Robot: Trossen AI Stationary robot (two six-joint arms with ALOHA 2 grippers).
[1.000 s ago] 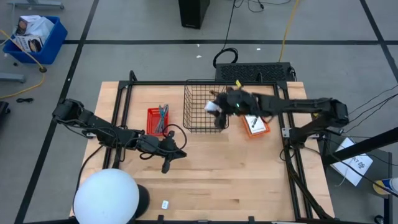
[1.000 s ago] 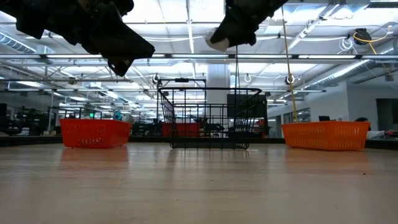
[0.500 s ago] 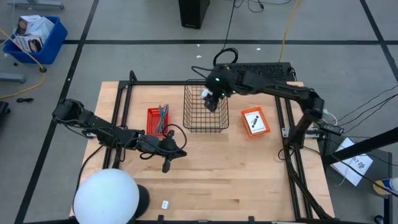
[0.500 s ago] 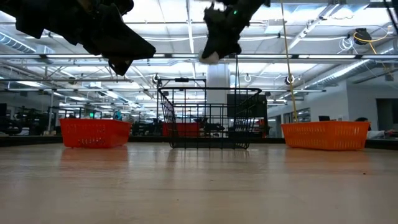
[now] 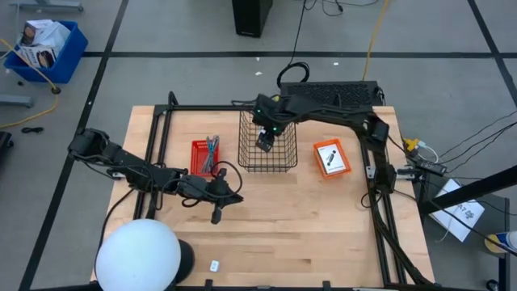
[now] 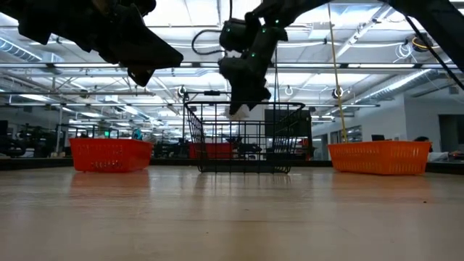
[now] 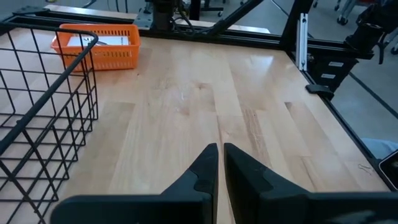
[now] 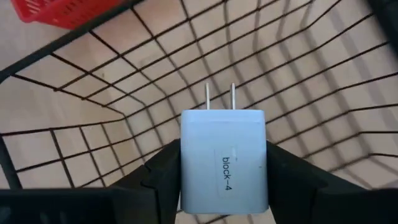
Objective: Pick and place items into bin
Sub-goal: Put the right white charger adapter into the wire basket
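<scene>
My right gripper [image 5: 265, 139] hangs over the black wire basket [image 5: 267, 166], shut on a white plug-in block [image 8: 224, 155] labelled "block-4"; in the low view the block [image 6: 238, 111] is about level with the basket's rim [image 6: 243, 105]. My left gripper [image 5: 216, 212] waits shut above the bare table, toward the near edge from the red tray [image 5: 199, 155], which holds teal and grey slim items [image 5: 212, 146]. An orange tray [image 5: 330, 158] holds a white card. One tiny white block [image 5: 214, 265] lies on the table near its near edge. My right gripper pinches the white block between its two fingers [image 8: 163, 171], one on each narrow side [image 8: 185, 168] of the body. The fingers come from above, pointing down into the basket. The block is lifted clear, its two metal prongs [image 8: 219, 96] pointing away from the gripper, down toward the basket floor.
A black frame rail [image 5: 153, 137] runs along the table's left, far and right sides. A large white dome [image 5: 137, 256] stands at the near left corner. Open tabletop [image 5: 299, 226] lies between the basket and the near edge.
My right gripper, still shut on the white block, has swung from the basket's right side toward the table's left, over the basket, and has come down from high above to about rim height.
</scene>
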